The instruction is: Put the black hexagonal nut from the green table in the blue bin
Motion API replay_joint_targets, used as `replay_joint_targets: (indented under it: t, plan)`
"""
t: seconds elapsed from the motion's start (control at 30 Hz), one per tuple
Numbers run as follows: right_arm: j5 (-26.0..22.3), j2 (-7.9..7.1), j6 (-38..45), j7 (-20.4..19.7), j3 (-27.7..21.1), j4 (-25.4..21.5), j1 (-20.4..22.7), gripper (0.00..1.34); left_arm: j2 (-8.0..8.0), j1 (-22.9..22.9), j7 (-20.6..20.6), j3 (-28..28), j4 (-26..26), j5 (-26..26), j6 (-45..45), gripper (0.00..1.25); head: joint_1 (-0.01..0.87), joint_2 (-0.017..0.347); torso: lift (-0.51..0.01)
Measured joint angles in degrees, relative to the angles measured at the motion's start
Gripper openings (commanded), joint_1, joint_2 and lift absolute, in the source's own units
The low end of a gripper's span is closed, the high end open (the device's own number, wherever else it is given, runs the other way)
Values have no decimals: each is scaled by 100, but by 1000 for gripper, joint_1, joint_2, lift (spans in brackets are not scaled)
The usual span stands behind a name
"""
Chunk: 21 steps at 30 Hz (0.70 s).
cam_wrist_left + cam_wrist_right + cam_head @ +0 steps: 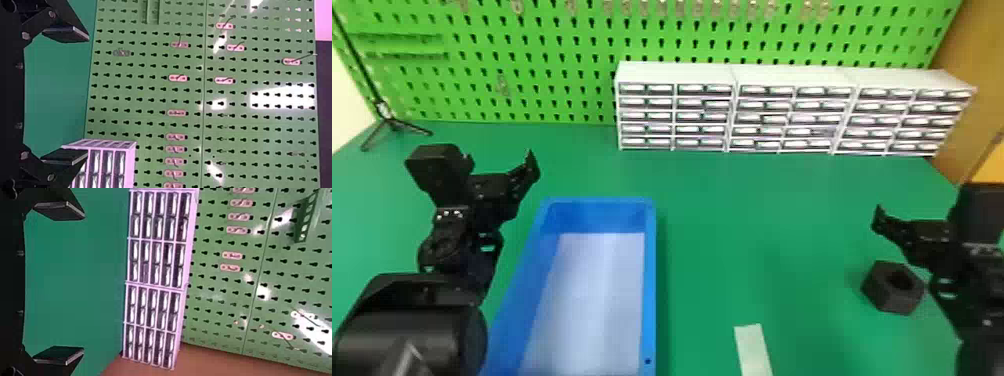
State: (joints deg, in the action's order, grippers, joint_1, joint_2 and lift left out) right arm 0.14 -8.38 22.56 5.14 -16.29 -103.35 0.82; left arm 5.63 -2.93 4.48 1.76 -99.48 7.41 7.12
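Observation:
The black hexagonal nut (881, 292) lies on the green table (757, 225) at the right, its round hole facing up. My right gripper (924, 231) appears just behind and to the right of the nut, partly overlapping its edge in the head view. In the right wrist view the right gripper (83, 282) is open, with nothing between its fingers. Left of centre stands the blue bin (650, 280), its pale floor bare where visible. My left gripper (501, 161) is at the bin's far left side; the left wrist view shows this gripper (87, 96) open and holding nothing.
White drawer cabinets (677, 112) line the table's back edge before a green pegboard (557, 55). A pale strip (753, 350) lies at the front, between bin and nut. At the back left stands a small black tripod (389, 122).

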Motion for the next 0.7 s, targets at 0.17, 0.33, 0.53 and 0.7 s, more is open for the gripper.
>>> replay_joint_targets:
  t: [0.17,0.33,0.53,0.7]
  plan:
    - [85,-111,799,339,-265,-398,6,1238,0,6,0,8,0,-2,0,1009,686,28,-96]
    - [-38,-392,1675,520,-338,-813,97,1238,0,9,0,11,-2,-12,0,1009,686,28,-96]
    - [-194,-661,2475,840,-502,-1191,282,1238,7,5,-5,17,-2,-20,0,1011,686,28,-96]
    - [-223,-896,3036,1230,-605,-1370,401,1238,10,13,-7,43,-14,-21,0,1009,686,28,-96]
